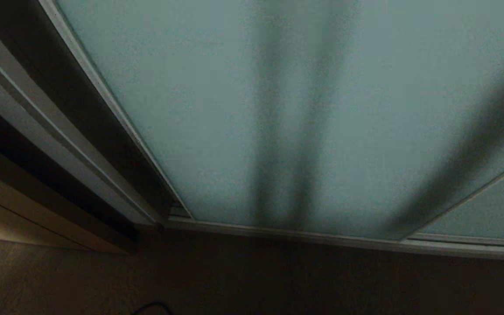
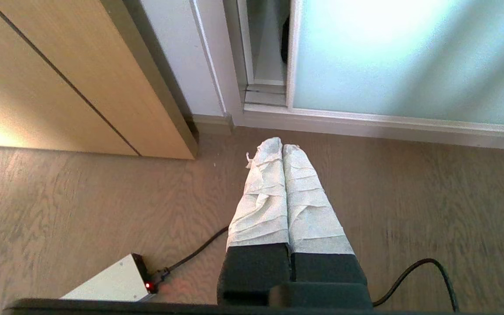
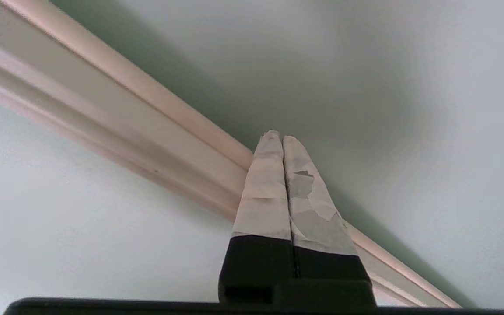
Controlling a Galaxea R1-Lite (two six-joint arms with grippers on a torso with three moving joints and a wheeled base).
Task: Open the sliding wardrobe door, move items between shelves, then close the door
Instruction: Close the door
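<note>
While the tall pale teal frosted sliding wardrobe door (image 1: 243, 109) fills the head view with only a narrow gap at its left frame, closing appears to be the step in hand. The tape-wrapped right gripper (image 3: 277, 136), pressed together and empty, is pointed at the door's silver-grey metal frame rail (image 3: 116, 113); contact cannot be confirmed. Advised: push flat against that rail, along the floor track (image 1: 322, 238). The left gripper (image 2: 281, 146), also pressed together and empty, hangs over the wood floor (image 2: 81, 210). Shelves and bag are hidden behind the frosted panel; neither arm shows in the head view.

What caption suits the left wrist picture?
Left gripper, wrapped fingers shut, hangs over the wood floor before the sliding wardrobe door.
</note>
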